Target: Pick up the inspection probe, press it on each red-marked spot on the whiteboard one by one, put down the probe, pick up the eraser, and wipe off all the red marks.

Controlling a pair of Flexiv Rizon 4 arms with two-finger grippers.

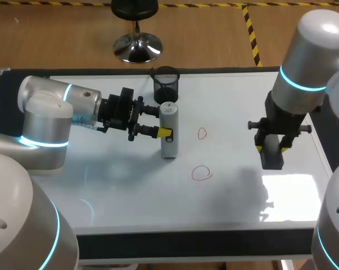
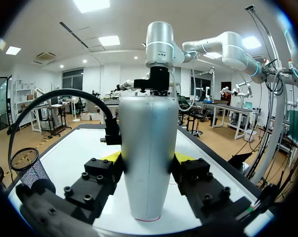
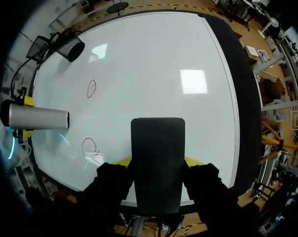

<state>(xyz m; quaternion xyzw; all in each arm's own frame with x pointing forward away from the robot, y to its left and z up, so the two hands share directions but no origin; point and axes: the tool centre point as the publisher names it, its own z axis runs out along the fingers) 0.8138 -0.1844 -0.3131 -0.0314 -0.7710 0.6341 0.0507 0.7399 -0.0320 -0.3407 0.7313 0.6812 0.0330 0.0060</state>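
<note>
**Probe gripped, pressing step about to start**

Nearest me, the whiteboard lies flat on the table. The closer red ring sits a little right of the board's middle. At about 2 o'clock from that ring, near the board's right edge, the right jaws are closed on the black eraser. The right wrist view shows a yellow pad against each of its sides. The eraser looks to hang clear of the surface.

Farther out, the left jaws grip the silver probe around its middle and hold it upright. I cannot tell whether its foot touches the board. The second red ring lies at 3 o'clock from the probe, close by but apart. The closer ring is at about 4 o'clock from it. The black mesh cup stands beyond the probe at 12 o'clock.

I judge that the pick-up is done and the pressing is next. The next move calls for a short slide toward 3 o'clock, with the probe kept vertical. Its foot then needs to come down squarely inside the ring.
</note>
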